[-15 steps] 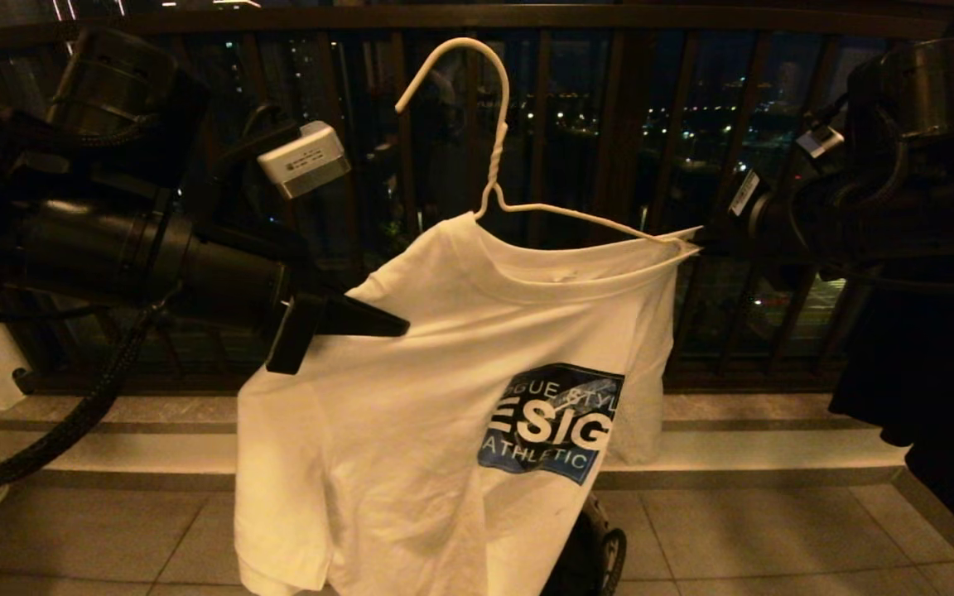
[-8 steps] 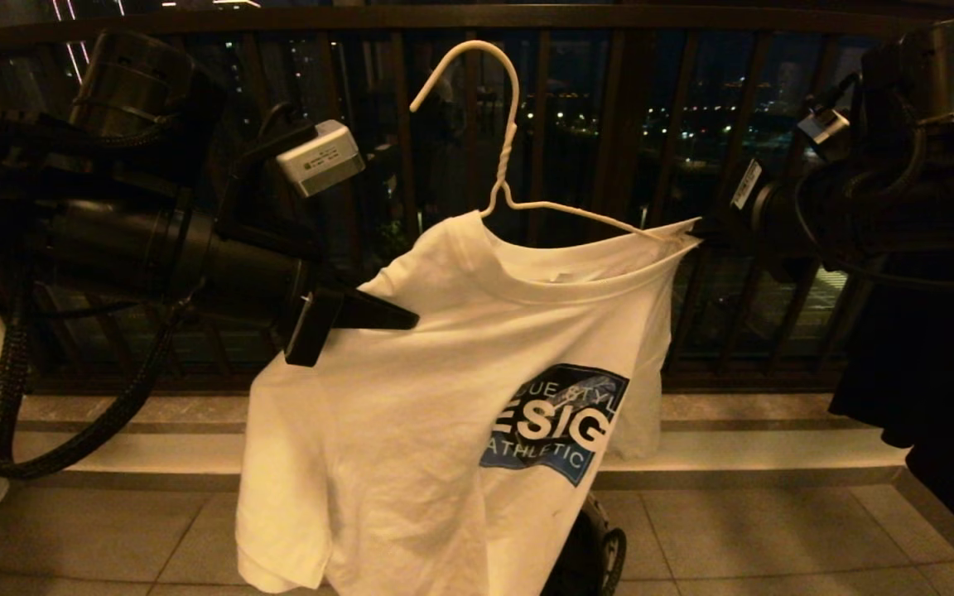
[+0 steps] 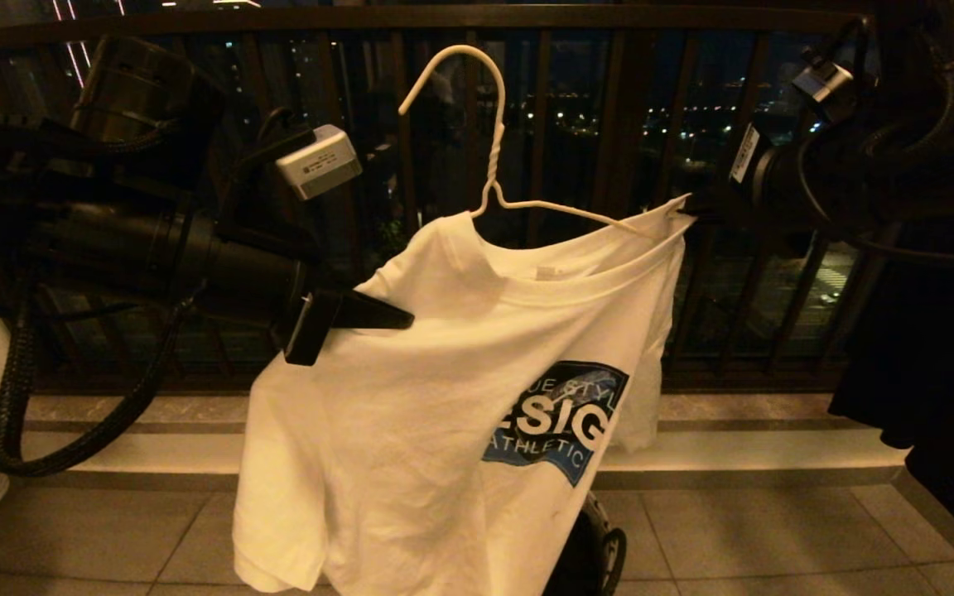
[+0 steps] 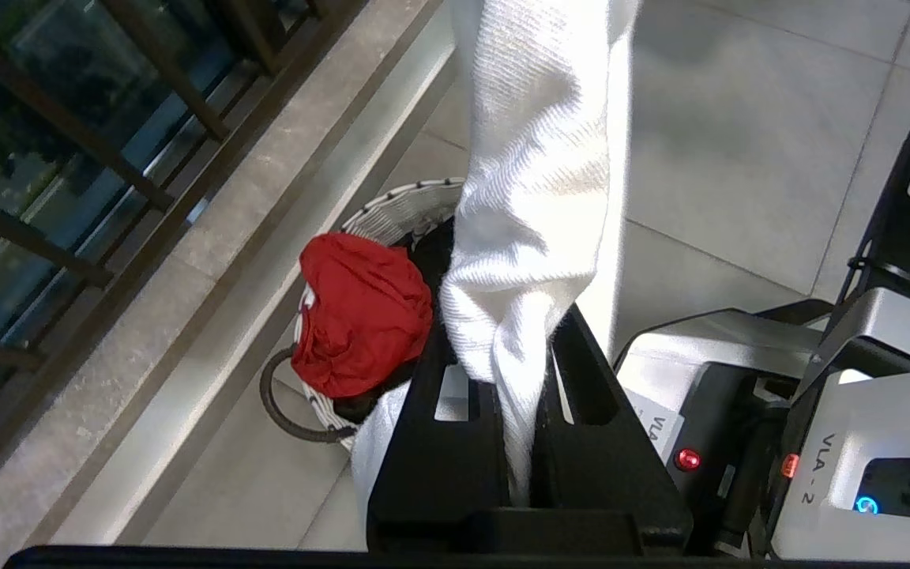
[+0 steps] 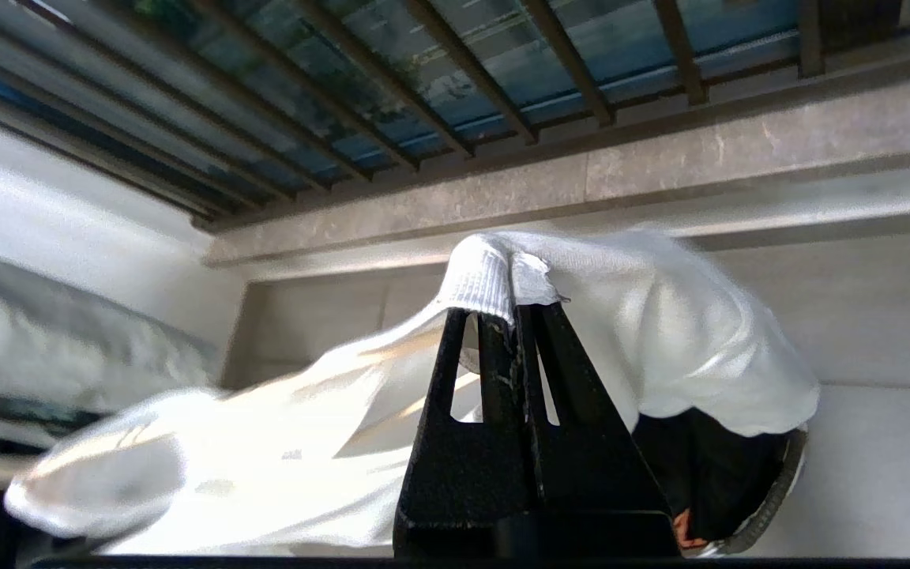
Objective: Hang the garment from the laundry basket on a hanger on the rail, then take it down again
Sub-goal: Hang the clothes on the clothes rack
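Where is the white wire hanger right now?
In the head view the hanger stands upright mid-frame before the dark railing, its arms inside the T-shirt neck, between the left gripper and right gripper, which pinch the shirt.

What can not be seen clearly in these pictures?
- Rail: in no view; the hanger hook hangs free.
- Hanger's left arm: head view, hidden under the T-shirt.
- Laundry basket: left wrist view, mostly covered by red cloth and shirt.
- Right claw: head view, too dark.

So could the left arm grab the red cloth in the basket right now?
Probably not: the left gripper has its jaws shut on the white printed T-shirt, high above the red cloth.
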{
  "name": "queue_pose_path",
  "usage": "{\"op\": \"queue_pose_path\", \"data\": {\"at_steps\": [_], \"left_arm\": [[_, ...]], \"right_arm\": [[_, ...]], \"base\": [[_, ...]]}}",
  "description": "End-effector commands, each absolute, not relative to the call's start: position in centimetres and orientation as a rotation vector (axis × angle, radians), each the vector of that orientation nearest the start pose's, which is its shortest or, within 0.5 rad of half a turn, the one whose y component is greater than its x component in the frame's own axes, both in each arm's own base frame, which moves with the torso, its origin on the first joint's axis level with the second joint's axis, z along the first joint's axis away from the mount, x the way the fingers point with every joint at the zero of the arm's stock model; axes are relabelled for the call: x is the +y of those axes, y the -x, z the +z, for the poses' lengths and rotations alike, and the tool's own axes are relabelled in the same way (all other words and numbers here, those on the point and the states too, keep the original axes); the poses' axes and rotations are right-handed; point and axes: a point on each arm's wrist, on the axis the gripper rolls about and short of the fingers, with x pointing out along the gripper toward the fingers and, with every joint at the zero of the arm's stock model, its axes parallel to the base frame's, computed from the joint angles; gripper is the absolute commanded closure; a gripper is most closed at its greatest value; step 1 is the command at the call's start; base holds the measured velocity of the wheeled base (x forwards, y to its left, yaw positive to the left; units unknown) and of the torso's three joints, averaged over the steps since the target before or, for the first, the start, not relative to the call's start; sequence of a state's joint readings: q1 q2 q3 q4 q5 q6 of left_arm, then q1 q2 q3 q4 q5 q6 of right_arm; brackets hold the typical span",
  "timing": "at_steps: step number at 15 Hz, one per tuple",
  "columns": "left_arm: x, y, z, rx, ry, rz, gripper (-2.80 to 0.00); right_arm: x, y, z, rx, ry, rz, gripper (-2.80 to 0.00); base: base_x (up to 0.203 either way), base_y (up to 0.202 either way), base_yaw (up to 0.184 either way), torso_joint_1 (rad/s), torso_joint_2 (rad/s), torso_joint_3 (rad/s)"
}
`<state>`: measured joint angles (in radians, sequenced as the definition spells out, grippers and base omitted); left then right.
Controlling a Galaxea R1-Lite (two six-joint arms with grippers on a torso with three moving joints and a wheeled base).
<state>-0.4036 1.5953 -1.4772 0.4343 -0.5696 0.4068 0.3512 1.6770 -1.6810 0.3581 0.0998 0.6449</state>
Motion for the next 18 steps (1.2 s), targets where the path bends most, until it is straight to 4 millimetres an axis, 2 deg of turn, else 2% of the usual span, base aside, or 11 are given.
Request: {"op": "queue_pose_path", "data": {"at_steps": [1,6,10,14,16,18], "left_arm": [[-11.9,-25.0,30.2,0.366,-0.317,-1.047,0.00],[-11.9,-24.9,30.5,0.313,-0.267,-1.030,0.00],[-11.9,-25.2,28.2,0.274,-0.246,-1.017,0.00],[-12.1,-25.6,25.7,0.133,-0.151,-0.986,0.00],[-12.1,-25.5,25.1,0.087,-0.085,-0.976,0.00],[-11.9,-25.2,24.6,0.054,-0.076,-0.959,0.00]], "right_arm": [[12.4,-27.5,34.2,0.495,-0.530,0.350,0.00],[15.3,-26.6,35.3,0.471,-0.394,0.421,0.00],[17.4,-25.9,36.3,0.446,-0.332,0.441,0.00],[19.7,-26.1,35.5,0.432,-0.217,0.422,0.00],[21.2,-26.6,34.8,0.400,-0.155,0.391,0.00],[22.4,-26.3,34.8,0.362,-0.122,0.387,0.00]], "base": [[0.000,0.000,0.000,0.000,0.00,0.000],[0.000,0.000,0.000,0.000,0.00,0.000],[0.000,0.000,0.000,0.000,0.00,0.000],[0.000,0.000,0.000,0.000,0.00,0.000],[0.000,0.000,0.000,0.000,0.00,0.000],[0.000,0.000,0.000,0.000,0.00,0.000]]}}
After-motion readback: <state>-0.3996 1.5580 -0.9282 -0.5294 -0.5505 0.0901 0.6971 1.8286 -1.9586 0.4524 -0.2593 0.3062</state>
